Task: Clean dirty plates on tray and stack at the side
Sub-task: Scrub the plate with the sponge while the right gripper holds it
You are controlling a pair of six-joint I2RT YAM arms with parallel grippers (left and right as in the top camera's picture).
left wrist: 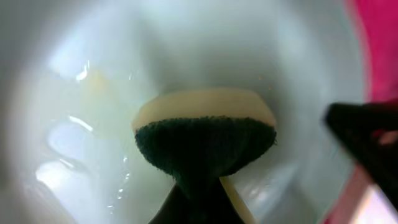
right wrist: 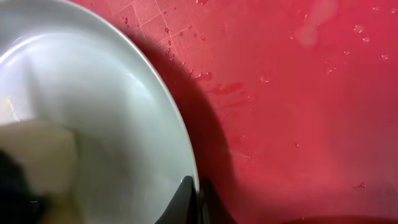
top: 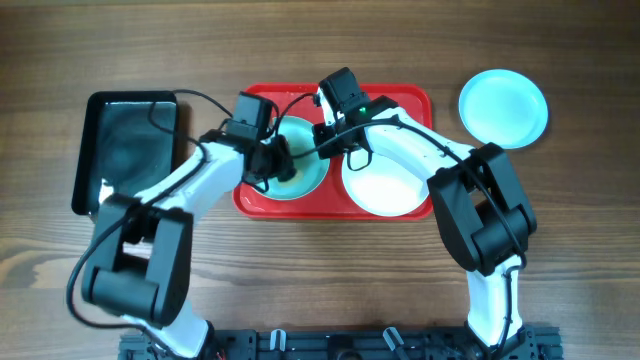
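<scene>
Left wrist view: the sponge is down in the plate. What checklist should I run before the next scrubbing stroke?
1. Yellow-and-green sponge held in left gripper, pressed on the aqua-rimmed round plate: ok.
2. Right gripper shut on that plate's rim: ok.
3. Plate surface clean: cannot tell, the close view is blurred.
4. Red rectangular plastic tray dry: not ok, droplets on it.
5. Stacking spot: a second aqua-rimmed plate lies on the wooden table right of the tray: ok.
</scene>
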